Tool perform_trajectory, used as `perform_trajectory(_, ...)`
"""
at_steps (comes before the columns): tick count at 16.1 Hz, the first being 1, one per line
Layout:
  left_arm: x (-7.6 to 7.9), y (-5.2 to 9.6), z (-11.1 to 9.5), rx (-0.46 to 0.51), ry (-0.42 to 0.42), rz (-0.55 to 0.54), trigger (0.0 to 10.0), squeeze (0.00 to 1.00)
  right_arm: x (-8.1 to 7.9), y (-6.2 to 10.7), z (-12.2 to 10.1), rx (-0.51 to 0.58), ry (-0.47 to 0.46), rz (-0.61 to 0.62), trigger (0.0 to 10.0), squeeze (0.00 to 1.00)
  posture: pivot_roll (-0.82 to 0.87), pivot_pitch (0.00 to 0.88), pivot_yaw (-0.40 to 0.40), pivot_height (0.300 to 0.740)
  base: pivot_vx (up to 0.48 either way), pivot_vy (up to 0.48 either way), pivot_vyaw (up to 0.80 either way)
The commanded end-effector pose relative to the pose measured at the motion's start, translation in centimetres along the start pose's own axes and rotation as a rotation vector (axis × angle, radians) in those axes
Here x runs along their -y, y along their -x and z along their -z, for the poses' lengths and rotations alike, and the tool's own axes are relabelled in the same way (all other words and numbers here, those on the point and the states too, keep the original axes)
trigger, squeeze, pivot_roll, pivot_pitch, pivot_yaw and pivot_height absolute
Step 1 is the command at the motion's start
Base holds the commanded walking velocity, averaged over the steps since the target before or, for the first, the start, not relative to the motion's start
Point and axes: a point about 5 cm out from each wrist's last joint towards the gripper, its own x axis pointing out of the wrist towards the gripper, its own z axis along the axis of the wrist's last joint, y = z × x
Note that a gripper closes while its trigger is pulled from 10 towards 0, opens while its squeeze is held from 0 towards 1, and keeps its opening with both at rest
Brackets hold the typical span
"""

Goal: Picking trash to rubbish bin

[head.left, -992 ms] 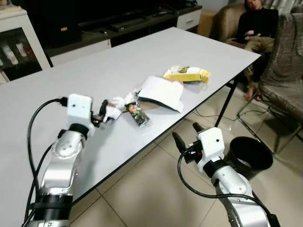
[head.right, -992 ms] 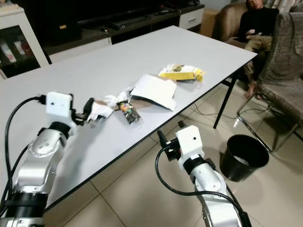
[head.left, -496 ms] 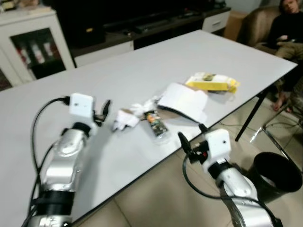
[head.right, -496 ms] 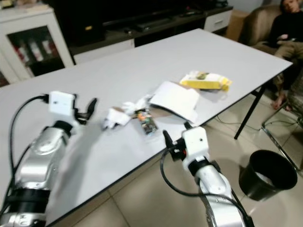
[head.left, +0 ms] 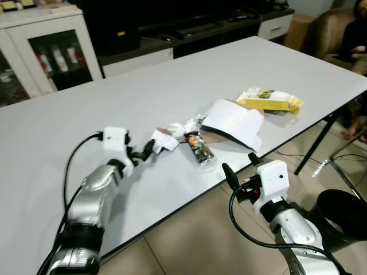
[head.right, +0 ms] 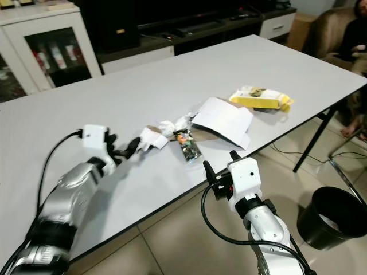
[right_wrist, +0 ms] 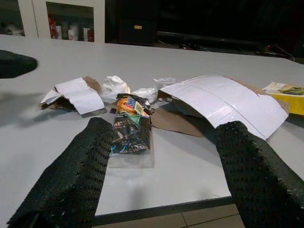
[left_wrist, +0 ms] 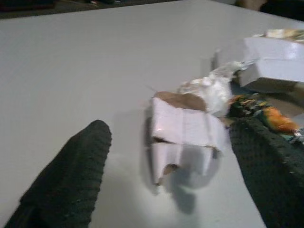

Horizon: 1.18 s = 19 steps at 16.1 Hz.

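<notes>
left pincer [left_wrist: 166, 175] spread apart before torn cardboard scrap [left_wrist: 185, 137] on desk [head.left: 172, 74]; light, floppy, likely best pinched across its folded middle

On the white bench [head.right: 172, 86] lie torn cardboard [head.right: 152, 138], a crumpled tissue [head.right: 169, 126], a snack wrapper [head.right: 188, 145], white card [head.right: 223, 120] and a yellow packet [head.right: 259, 98]; a black bin [head.right: 335, 215] stands on the floor
</notes>
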Motion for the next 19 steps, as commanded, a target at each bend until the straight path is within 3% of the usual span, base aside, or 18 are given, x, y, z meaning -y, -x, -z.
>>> perform_trajectory(1, 0.1, -0.5, -0.1, 0.008, 0.005, 0.019, 10.0, 1.00, 0.2, 0.3, -0.6, 0.017, -0.004, 0.006, 10.0, 0.00, -0.11, 0.009, 0.048, 0.740, 0.000, 0.000, 0.00)
perform_trajectory(7, -1.5, -2.5, -1.1, 0.006, -0.113, -0.082, 10.0, 1.00, -0.4, 1.7, -1.2, 0.005, -0.018, 0.006, 10.0, 0.00, -0.15, 0.095, 0.050, 0.740, 0.000, 0.000, 0.00)
perform_trajectory(11, -1.5, -3.5, -1.6, -0.010, -0.154, -0.147, 10.0, 1.00, -0.6, 2.1, -1.8, 0.005, -0.021, 0.016, 10.0, 0.00, -0.18, 0.115, 0.056, 0.740, 0.000, 0.000, 0.00)
perform_trajectory(12, -1.2, -3.8, -1.6, -0.020, -0.147, -0.152, 10.0, 0.84, -0.6, 2.2, -1.9, 0.004, -0.020, 0.017, 10.0, 0.00, -0.19, 0.118, 0.059, 0.740, 0.000, 0.000, 0.00)
perform_trajectory(13, -1.0, -4.1, -1.5, -0.043, -0.100, -0.169, 10.0, 0.00, -0.7, 2.3, -1.9, 0.001, -0.020, 0.021, 10.0, 0.00, -0.19, 0.120, 0.061, 0.740, 0.000, 0.000, 0.00)
perform_trajectory(18, -1.0, -4.1, -0.4, -0.125, -0.033, -0.169, 10.0, 0.00, -1.0, 2.4, -2.0, -0.007, -0.027, 0.022, 10.0, 0.00, -0.19, 0.120, 0.068, 0.740, 0.000, 0.000, 0.00)
perform_trajectory(19, -1.1, -4.0, -0.2, -0.140, -0.031, -0.166, 4.5, 0.00, -1.0, 2.4, -1.9, -0.010, -0.027, 0.019, 10.0, 0.00, -0.19, 0.121, 0.067, 0.740, 0.000, 0.000, 0.00)
